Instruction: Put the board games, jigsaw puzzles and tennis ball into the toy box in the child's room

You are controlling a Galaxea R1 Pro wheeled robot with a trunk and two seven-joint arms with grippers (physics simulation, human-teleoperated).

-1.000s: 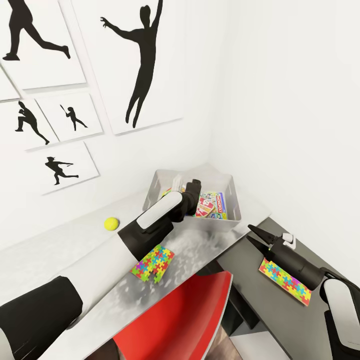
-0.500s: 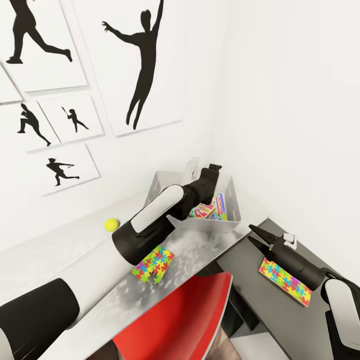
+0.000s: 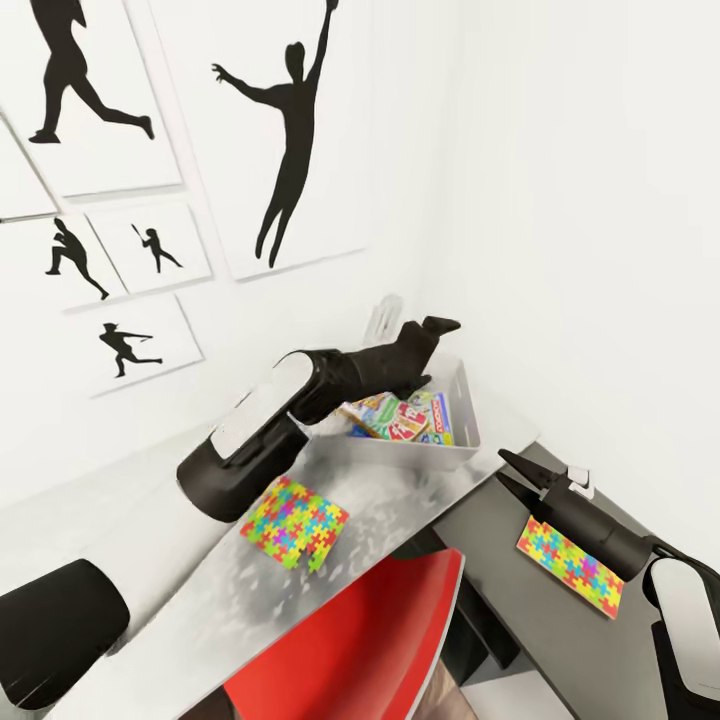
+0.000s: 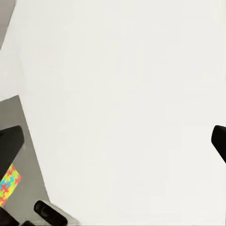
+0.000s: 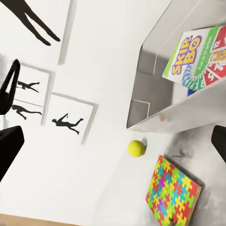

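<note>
The left pincer [image 3: 437,327] is raised above the toy box's [image 3: 462,400] far side; whether it is open or closed cannot be told. Under its arm one jigsaw puzzle [image 3: 293,522] lies on the table [image 3: 400,500], board games [image 3: 398,415] in the box. The right pincer [image 3: 509,475] gapes empty, just beside the second puzzle [image 3: 570,564]

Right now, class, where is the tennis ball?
In the right wrist view the tennis ball sits on the pale table, beside the toy box and near a jigsaw puzzle.
</note>
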